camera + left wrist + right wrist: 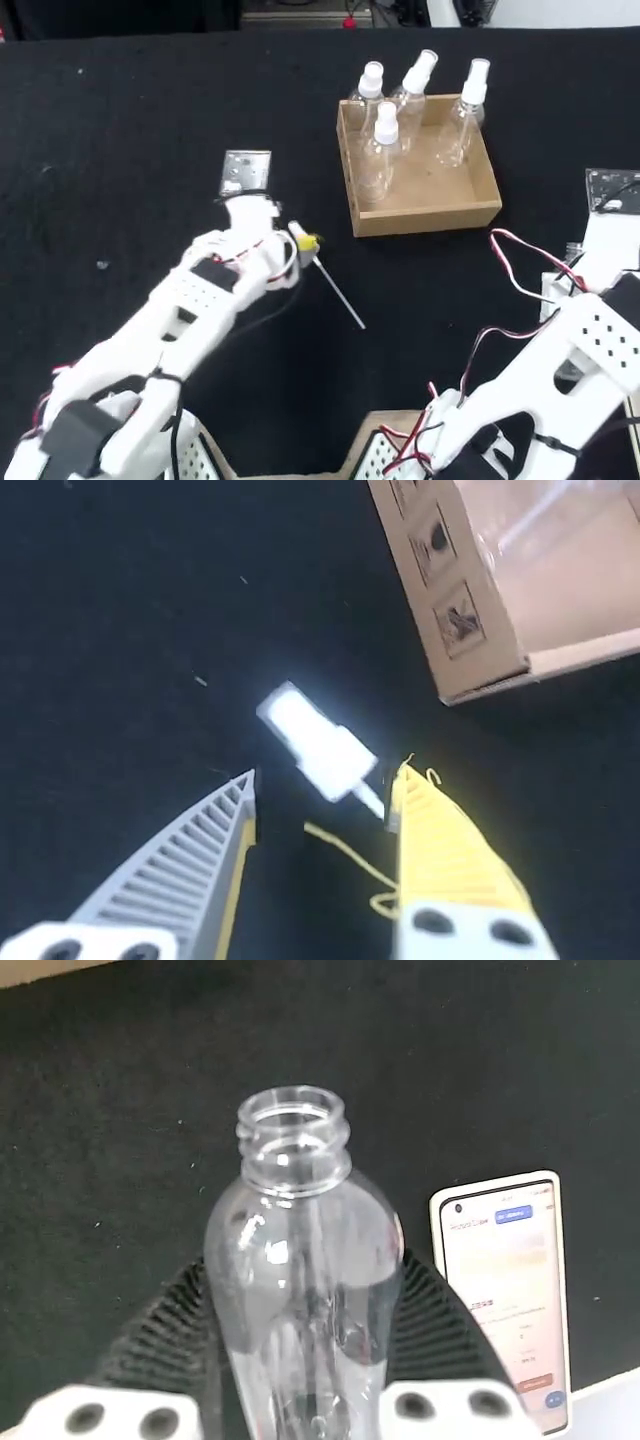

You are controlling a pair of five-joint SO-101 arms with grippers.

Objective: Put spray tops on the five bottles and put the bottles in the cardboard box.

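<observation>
glossy clear plastic bottle, matt cardboard box, smooth plastic spray top, fuzzy matt table cloth

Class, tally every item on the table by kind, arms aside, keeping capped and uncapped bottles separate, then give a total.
Capped bottles: 4
Uncapped bottle: 1
Loose spray top: 1
Cardboard box: 1
Phone: 1
Total: 8

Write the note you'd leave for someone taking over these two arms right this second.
Left end effector: open, fingers either side of the last spray top, which lies on the table.
Right end effector: shut on the fifth bottle, neck bare.
Done: four bottles with spray tops stand in the cardboard box.
To do: grasp the top, fit it on the held bottle, box that bottle.
</observation>
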